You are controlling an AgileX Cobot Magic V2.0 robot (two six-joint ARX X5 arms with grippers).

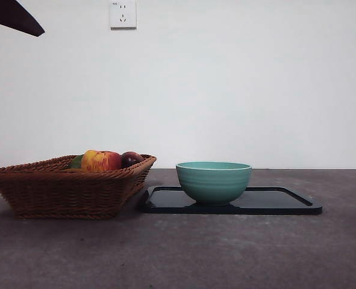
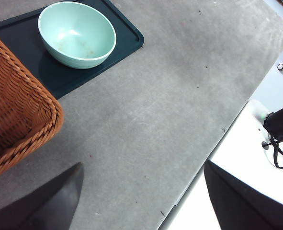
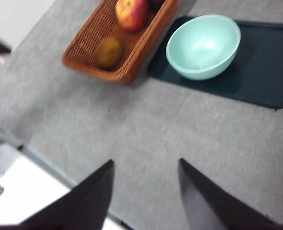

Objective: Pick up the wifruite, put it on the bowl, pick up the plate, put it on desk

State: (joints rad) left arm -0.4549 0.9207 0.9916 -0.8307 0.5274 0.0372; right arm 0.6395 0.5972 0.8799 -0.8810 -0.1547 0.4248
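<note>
Brown wifruite (image 3: 107, 51) lies in the wicker basket (image 1: 63, 189), left of the empty teal bowl (image 1: 214, 180) on its black tray (image 1: 286, 201). Both the left gripper (image 2: 141, 201) and right gripper (image 3: 146, 191) hover high with jaws spread, probably waiting to reach.

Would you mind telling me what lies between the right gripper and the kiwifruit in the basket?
Only bare desk and the basket's wicker wall separate the right gripper from the kiwifruit, as the right wrist view shows.
</note>
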